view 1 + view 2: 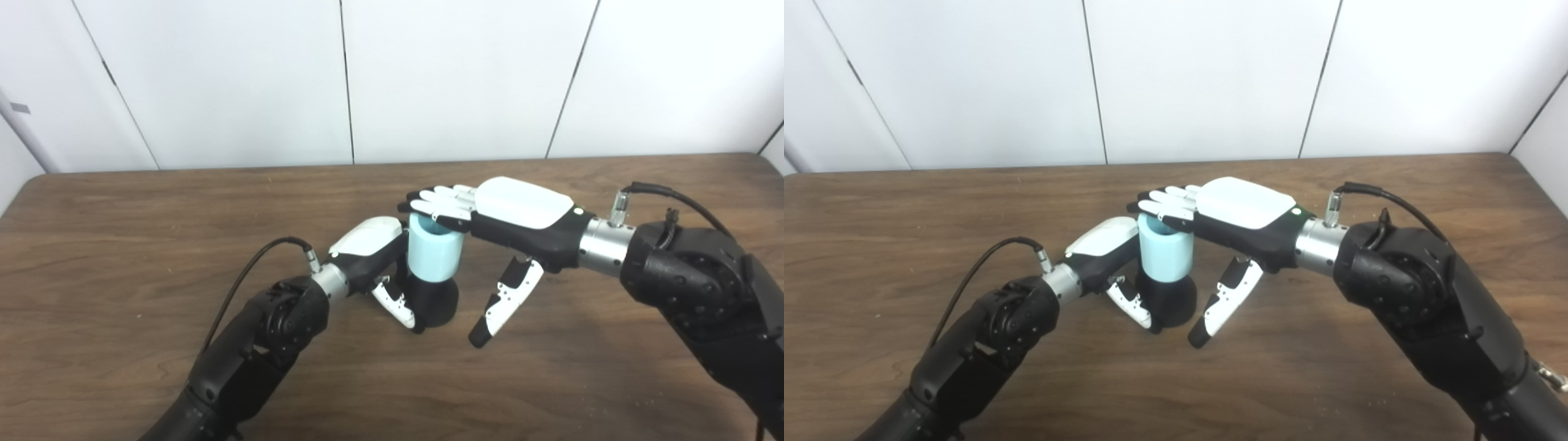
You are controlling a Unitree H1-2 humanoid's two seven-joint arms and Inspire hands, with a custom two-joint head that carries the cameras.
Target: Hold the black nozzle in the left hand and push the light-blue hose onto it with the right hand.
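Left robot hand [373,257] fingers hidden behind the nozzle [436,301], grip not to be told, nozzle top covered by the hose [433,252], hose mouth partly masked by right robot hand [502,214] fingers, both arms and counter [122,245] cut off at the picture edges

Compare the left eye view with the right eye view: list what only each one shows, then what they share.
Only the left eye view shows a grey tag on the wall at far left. Both eye views show the table's right rear corner and a side wall beyond it. Both show the black nozzle standing on the table, held by the left hand, with the light-blue hose on top and the right hand's flat fingers over the hose's open end, thumb hanging free.
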